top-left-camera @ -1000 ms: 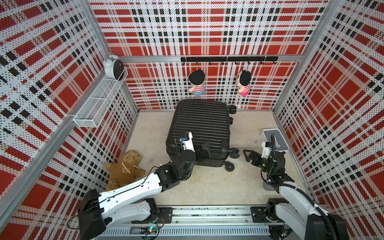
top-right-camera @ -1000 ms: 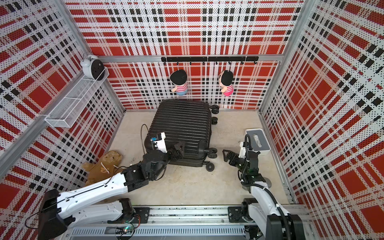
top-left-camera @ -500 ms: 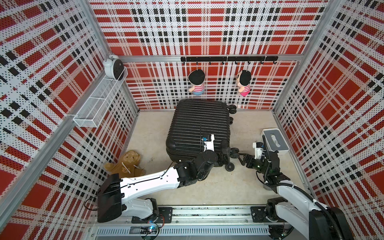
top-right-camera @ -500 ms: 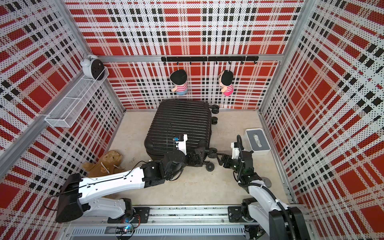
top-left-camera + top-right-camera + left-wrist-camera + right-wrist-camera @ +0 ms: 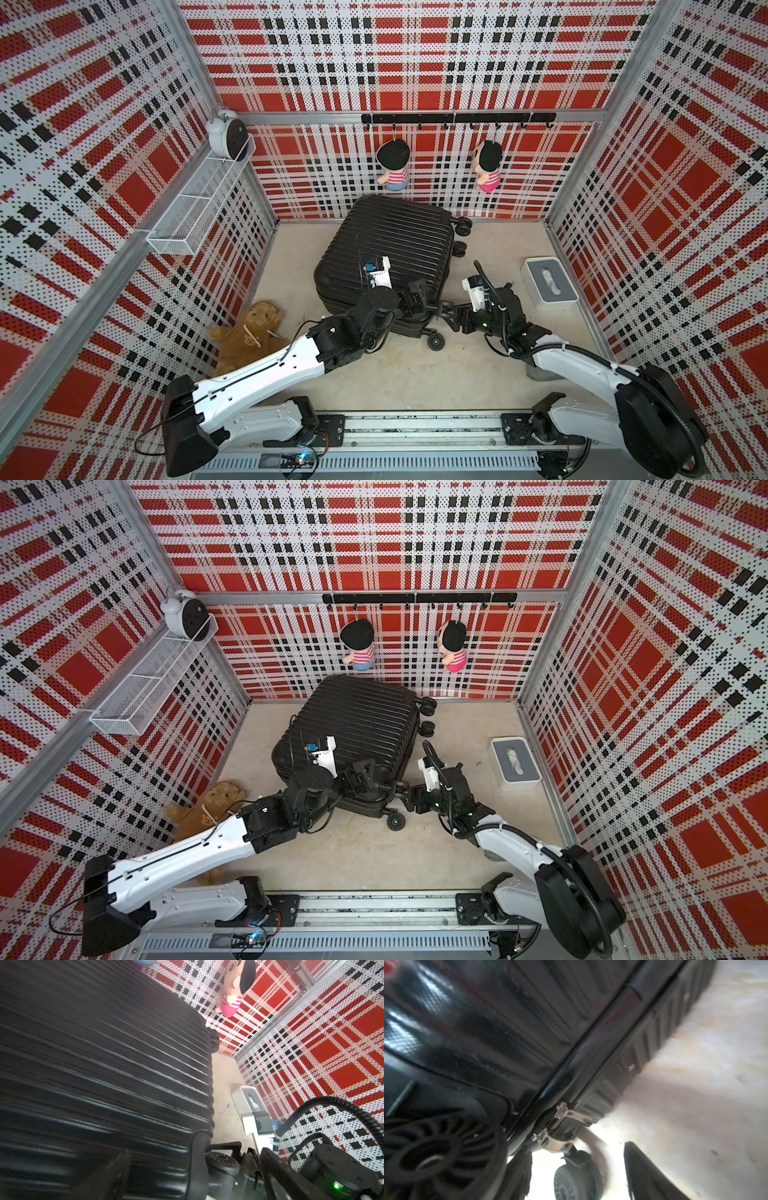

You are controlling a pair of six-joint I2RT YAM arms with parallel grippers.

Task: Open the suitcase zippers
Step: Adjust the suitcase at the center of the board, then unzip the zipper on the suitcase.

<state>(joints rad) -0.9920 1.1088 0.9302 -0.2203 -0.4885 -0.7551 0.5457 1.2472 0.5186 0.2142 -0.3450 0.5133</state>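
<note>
The black ribbed suitcase [image 5: 395, 245] [image 5: 357, 721] lies flat on the floor near the back wall. My left gripper [image 5: 415, 297] [image 5: 192, 1174] hangs open over its near right corner, holding nothing. My right gripper [image 5: 446, 313] [image 5: 581, 1174] comes in from the right at that corner, open, its fingers [image 5: 645, 1172] apart on either side of a caster wheel [image 5: 571, 1180] farther off. In the right wrist view the zippers [image 5: 591, 1043] run along the seam, and two silvery pulls [image 5: 566, 1113] sit together just beyond the fingertips, untouched.
A white-grey tissue box [image 5: 548, 282] stands by the right wall. A brown teddy bear [image 5: 249, 332] lies at the left wall. Two dolls [image 5: 394, 164] hang from a hook rail behind the case. A wire basket [image 5: 195, 212] and a clock [image 5: 226, 133] are on the left wall.
My left arm is about where it was, over the case's near right corner. My right arm has moved left, up to that corner, its jaws slightly narrower.
</note>
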